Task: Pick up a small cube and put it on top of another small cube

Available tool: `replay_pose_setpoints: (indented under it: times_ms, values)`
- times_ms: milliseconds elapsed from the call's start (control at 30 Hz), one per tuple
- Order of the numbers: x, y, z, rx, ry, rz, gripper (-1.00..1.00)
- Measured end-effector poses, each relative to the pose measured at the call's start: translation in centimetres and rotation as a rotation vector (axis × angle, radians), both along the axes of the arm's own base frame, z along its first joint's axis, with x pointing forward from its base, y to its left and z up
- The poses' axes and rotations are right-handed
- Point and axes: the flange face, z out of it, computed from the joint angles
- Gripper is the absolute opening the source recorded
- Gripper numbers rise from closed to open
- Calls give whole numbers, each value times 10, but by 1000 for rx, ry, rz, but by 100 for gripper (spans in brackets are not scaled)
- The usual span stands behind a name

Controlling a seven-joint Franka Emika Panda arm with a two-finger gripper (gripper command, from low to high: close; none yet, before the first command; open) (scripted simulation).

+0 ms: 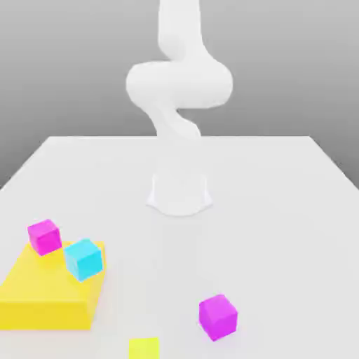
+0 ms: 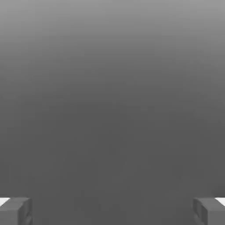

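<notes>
Lime-green and cut off by the picture's lower edge, a small cube [image 1: 144,348] lies nearest the camera in the exterior view, a little toward the exterior view's left from the middle of the pale surface [image 1: 266,245]. Beyond it, toward the exterior view's right, sits a magenta cube [image 1: 218,317], turned so that an edge faces the camera; the two stand apart, with bare surface between them. On the exterior view's left is a broad, flat yellow block [image 1: 45,313], and over its top, near the side that faces the middle of the surface, shows the small cyan cube [image 1: 83,259], also set at an angle. Near the block's far edge, farther toward the exterior view's left, shows a second magenta cube [image 1: 45,237] (a near match in colour for the first). Cyan and magenta stand close together with a narrow gap between. At the far part of the surface, the white robot arm [image 1: 179,84] rises from its base [image 1: 179,196] and runs out of the picture at the top. In the hand view, the tool [image 2: 112,212] stands wide, its two fingers [image 2: 15,211] well apart with nothing held between them, against a plain grey backdrop [image 2: 112,110].
</notes>
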Motion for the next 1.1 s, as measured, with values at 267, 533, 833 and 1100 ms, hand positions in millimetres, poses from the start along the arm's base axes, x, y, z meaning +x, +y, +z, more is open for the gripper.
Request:
replay_pose_setpoints:
  times_ms: [267, 533, 833, 1100]
  values:
    - [89, -13, -119, 4, 209, 34, 0]
    - [139, -26, -257, -2, 412, 57, 0]
    - [146, -42, -421, -27, 641, 74, 0]
    - [134, -50, -545, -44, 734, 81, -100]
